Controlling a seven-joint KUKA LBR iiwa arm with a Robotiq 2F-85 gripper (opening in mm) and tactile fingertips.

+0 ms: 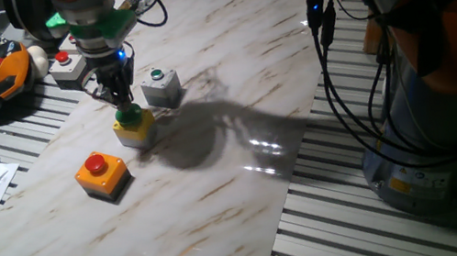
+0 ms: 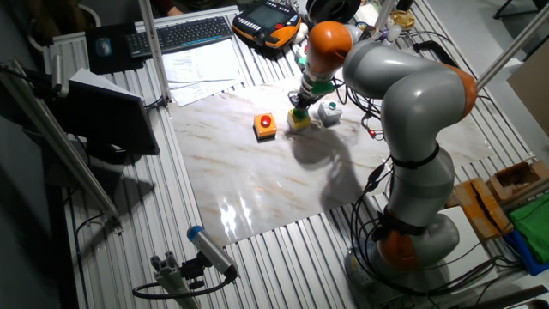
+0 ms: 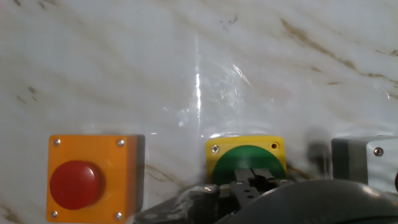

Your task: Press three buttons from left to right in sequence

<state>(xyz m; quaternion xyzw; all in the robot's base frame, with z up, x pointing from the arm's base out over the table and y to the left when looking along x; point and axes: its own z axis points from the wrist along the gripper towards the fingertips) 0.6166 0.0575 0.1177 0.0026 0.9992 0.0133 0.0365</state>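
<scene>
The gripper [image 1: 123, 104] sits right on the yellow box's green button [image 1: 128, 119]; fingers look pressed together, though it's murky. The grey box [image 1: 160, 85] waits at two o'clock, the orange box [image 1: 102, 175] at seven.

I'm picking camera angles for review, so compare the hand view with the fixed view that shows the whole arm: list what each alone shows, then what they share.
Hand view only: screws on the orange box and the marble veining up close.
Whole-arm view only: the arm, keyboard, papers and pendant.
Both: the gripper at the yellow box with the wide green button, orange box beside it, grey box on the other side.
</scene>
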